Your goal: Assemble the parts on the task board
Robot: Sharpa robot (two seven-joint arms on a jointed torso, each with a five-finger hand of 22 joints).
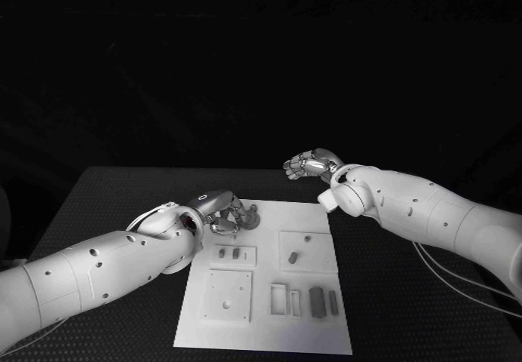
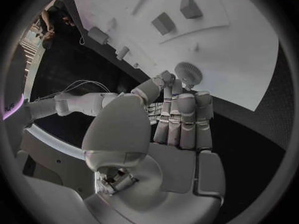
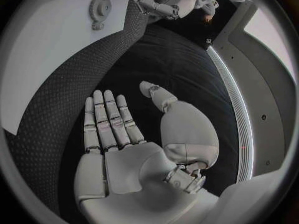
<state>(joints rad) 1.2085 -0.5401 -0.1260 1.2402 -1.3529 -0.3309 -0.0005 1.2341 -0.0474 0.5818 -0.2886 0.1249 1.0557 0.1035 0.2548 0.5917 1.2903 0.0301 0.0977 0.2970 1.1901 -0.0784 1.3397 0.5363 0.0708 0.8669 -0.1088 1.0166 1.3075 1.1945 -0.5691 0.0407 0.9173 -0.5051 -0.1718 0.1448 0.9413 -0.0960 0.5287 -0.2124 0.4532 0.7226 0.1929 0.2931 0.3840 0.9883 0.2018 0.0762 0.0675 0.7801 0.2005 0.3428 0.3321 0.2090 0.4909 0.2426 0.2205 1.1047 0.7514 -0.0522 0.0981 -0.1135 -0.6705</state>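
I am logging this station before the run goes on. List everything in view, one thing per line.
Table: one, black, under everything.
Task board: one, white, middle of the table.
Raised square plates: three, white, on the board.
Gears: two, one large and one small, pale grey, flat on the board's far end, just past the left hand's fingers.
Small parts: several, grey, on the plates and the board's near half; exact count unclear.
Cables: thin, white, on the table under the right arm.
Left hand: one, silver, over the board's far end, fingers closed near the large gear, most likely holding something.
Right hand: one, silver, over the table beyond the board, palm open, empty.
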